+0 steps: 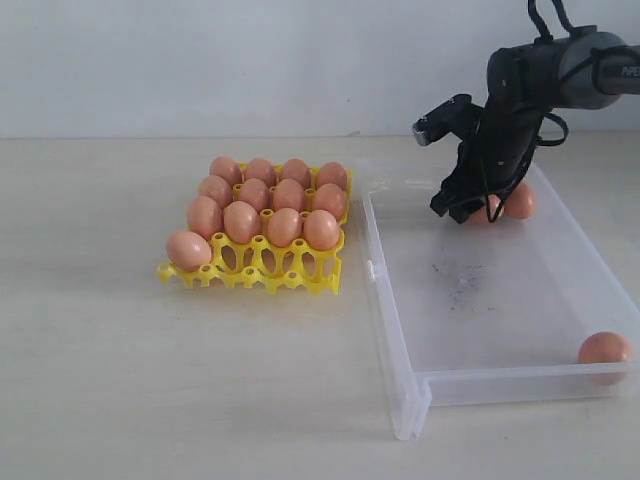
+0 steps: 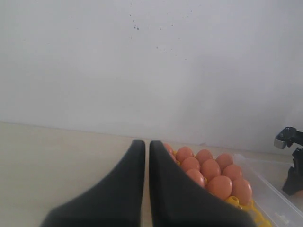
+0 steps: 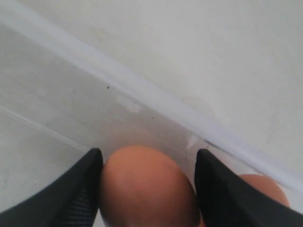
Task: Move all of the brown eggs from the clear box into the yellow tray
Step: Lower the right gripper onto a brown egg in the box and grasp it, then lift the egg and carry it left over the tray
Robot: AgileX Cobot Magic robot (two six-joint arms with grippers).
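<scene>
The yellow tray (image 1: 250, 276) stands left of centre with several brown eggs (image 1: 262, 205) in its cups; the left wrist view shows those eggs (image 2: 210, 170) too. The clear box (image 1: 385, 290) lies to its right. Two eggs sit in its far right corner. My right gripper (image 1: 462, 210) is lowered there, open, its fingers either side of one egg (image 3: 147, 189). One finger touches that egg and the other stands slightly off it. The second egg (image 1: 520, 200) lies just beside it. A third egg (image 1: 604, 349) rests in the near right corner. My left gripper (image 2: 143, 142) is shut on nothing, left of the tray.
The box's far wall (image 3: 156, 97) runs close behind the straddled egg. Dark specks (image 1: 462, 285) mark the box floor. Three cups along the tray's front row (image 1: 285, 268) hold no egg. The right arm (image 2: 293, 165) shows beyond the tray in the left wrist view.
</scene>
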